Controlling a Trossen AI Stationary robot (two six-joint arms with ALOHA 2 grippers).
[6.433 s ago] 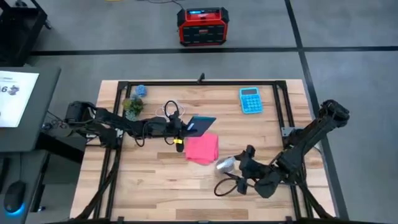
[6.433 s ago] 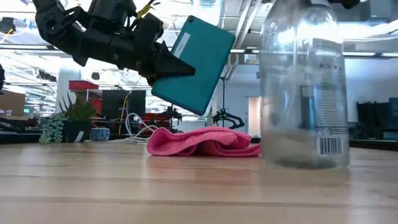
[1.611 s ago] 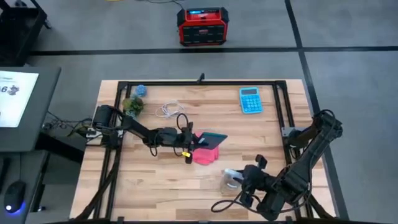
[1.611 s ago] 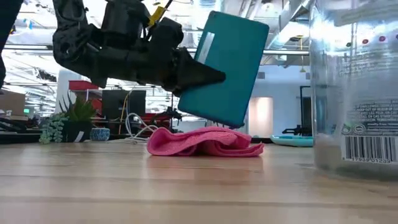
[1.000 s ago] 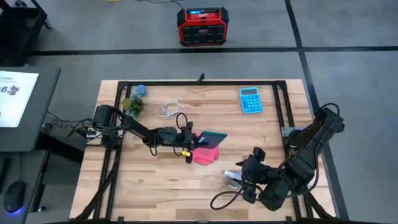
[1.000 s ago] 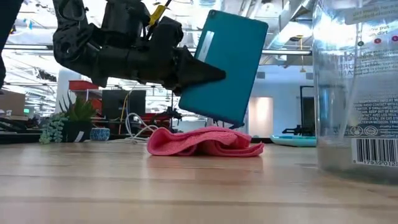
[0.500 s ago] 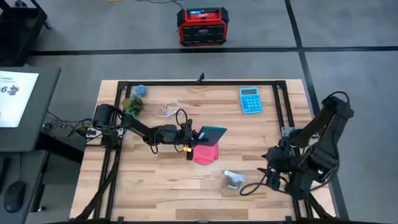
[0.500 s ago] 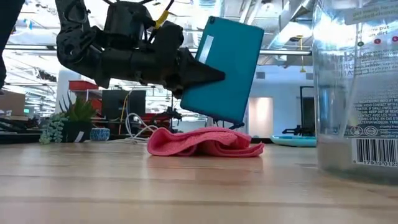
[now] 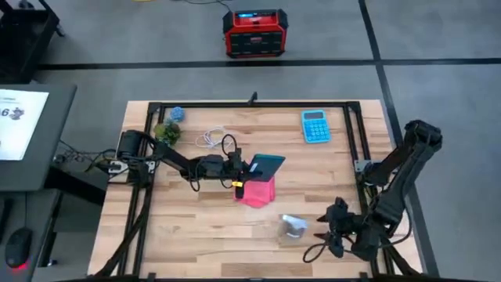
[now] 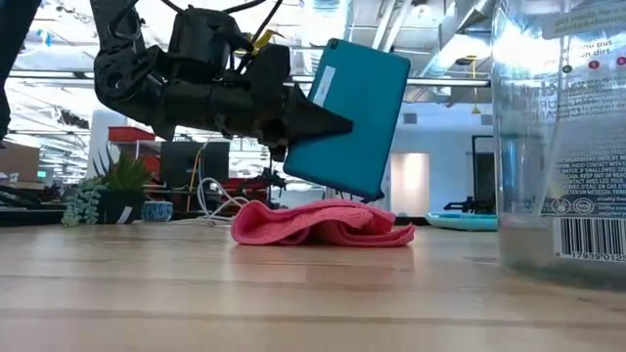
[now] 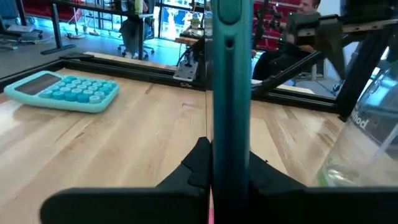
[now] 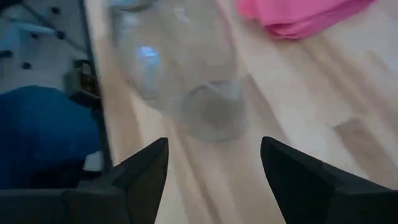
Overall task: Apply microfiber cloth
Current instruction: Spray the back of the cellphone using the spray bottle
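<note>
left gripper (image 10: pixel 337 122) clamping teal tablet (image 10: pixel 357 117), tilting it above pink microfiber cloth (image 10: pixel 323 223), likely exposing screen for wiping | cloth lying mid-table | right gripper (image 12: pixel 214 168) spread empty beside clear bottle (image 12: pixel 180 62)

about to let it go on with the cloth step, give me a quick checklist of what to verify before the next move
1. Left gripper has a firm hold on the teal tablet: ok, shut on its edge, tablet tilted in the air.
2. Tablet is over the microfiber cloth: ok in the high view; the low view shows its bottom edge just above the cloth, contact cannot tell.
3. Cloth lies flat and spread: not ok, it is bunched in folds.
4. Right gripper is free: ok, open and empty, near the table's front right.
5. Clear bottle is released and upright: ok, standing alone in front of the right gripper.
6. Blue calculator is out of the way: ok, far back right.
</note>
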